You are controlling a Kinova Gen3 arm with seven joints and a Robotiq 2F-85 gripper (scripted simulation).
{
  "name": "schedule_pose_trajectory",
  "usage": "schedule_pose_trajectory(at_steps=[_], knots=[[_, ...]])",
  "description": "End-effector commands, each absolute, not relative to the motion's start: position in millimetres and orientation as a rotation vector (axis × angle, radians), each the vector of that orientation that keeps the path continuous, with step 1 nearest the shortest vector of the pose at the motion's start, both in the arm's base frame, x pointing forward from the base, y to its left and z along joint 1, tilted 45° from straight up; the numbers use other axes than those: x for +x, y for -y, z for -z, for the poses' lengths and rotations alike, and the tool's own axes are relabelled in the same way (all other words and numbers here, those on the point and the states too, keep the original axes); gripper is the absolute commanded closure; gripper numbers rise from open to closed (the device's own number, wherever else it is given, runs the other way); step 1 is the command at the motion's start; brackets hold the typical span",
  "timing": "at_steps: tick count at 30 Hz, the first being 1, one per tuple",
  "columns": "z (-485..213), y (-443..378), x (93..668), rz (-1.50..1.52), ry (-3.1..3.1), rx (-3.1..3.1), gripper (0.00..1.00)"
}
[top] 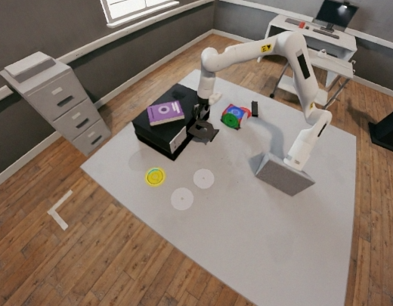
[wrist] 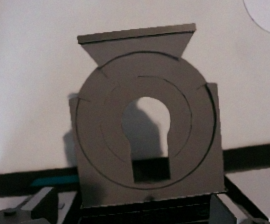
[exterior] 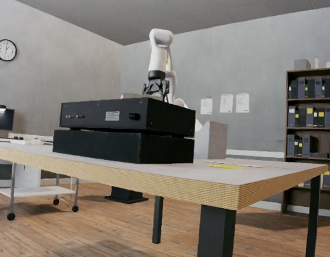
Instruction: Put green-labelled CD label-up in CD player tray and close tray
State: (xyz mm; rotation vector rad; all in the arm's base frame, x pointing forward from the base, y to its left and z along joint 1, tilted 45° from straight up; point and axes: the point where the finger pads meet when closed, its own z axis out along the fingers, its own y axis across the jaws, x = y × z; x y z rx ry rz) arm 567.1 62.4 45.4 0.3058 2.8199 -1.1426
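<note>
The green-labelled CD (top: 230, 121) lies label-up beside blue and red pieces, partly overlapping them, right of the player in the top view. The black CD player (top: 153, 139) (exterior: 174, 120) sits on a black box (exterior: 98, 146). Its dark tray (top: 196, 131) (wrist: 209, 182) is out, and its round recess holds no disc; a keyhole-shaped opening shows the table below. My gripper (top: 202, 115) (exterior: 156, 94) (wrist: 134, 208) is open and empty, pointing down above the player's front edge at the tray's inner end. The fingertips stand to either side of the tray's inner end in the wrist view.
A purple book (top: 156, 119) lies on the player close beside my gripper. A yellow disc (top: 155, 178) (exterior: 224, 166) and two white discs (top: 203, 183) (top: 182, 203) lie in front of the player. A small black object (top: 255, 109) lies beyond the coloured pieces. A grey block (top: 283, 176) (exterior: 217, 141) stands by the arm's base.
</note>
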Motion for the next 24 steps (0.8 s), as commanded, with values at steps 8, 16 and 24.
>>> schedule_pose_trajectory(at_steps=[8,16,24], knots=[[-50.2,-63.6,568.7,1.133,-2.822,0.301,0.00],[-63.3,-63.9,572.1,1.110,-2.828,0.289,0.00],[-100.2,-63.2,581.0,1.050,-2.838,0.257,0.00]])
